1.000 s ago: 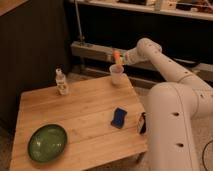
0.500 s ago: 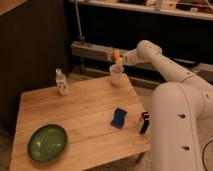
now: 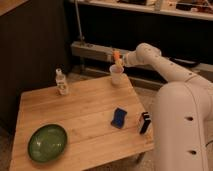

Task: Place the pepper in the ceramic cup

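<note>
The white ceramic cup point(image 3: 116, 75) stands at the far right corner of the wooden table point(image 3: 80, 115). The orange-red pepper point(image 3: 117, 56) is held upright right above the cup's mouth, its lower end at or just over the rim. My gripper point(image 3: 121, 60) is at the pepper, just above and to the right of the cup, at the end of the white arm point(image 3: 160, 65) that reaches in from the right.
A clear plastic bottle point(image 3: 61, 82) stands at the table's far left. A green plate point(image 3: 47, 142) lies at the near left. A blue object point(image 3: 119, 117) and a dark small object point(image 3: 144, 122) lie near the right edge. My white base point(image 3: 182, 130) is at the right.
The gripper with the pepper has barely moved; it stays over the cup, perhaps slightly lower.
</note>
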### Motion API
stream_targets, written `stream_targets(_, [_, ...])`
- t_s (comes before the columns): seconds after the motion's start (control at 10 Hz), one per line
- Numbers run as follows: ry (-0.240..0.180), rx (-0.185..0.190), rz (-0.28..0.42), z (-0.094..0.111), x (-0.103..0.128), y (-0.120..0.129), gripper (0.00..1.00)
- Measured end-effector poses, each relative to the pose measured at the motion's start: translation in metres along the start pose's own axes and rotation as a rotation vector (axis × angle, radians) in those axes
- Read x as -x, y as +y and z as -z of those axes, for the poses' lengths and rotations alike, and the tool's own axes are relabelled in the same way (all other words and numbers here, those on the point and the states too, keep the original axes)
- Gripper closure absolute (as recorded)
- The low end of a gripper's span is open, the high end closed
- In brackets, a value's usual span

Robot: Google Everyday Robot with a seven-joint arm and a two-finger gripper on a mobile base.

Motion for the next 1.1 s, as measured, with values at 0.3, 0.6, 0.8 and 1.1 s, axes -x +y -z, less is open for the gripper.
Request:
stream_targets(0.3, [0.002, 0.004, 0.003, 0.0, 0.0019, 0.0, 0.89])
stream_targets(0.6, [0.005, 0.014, 0.001, -0.0003, 0.0034, 0.0008, 0.89])
stream_targets(0.8, [0.012, 0.029, 0.002, -0.0006, 0.0048, 0.0015, 0.89])
stream_targets(1.1, [0.038, 0.046, -0.001, -0.002, 0.0094, 0.005, 0.89])
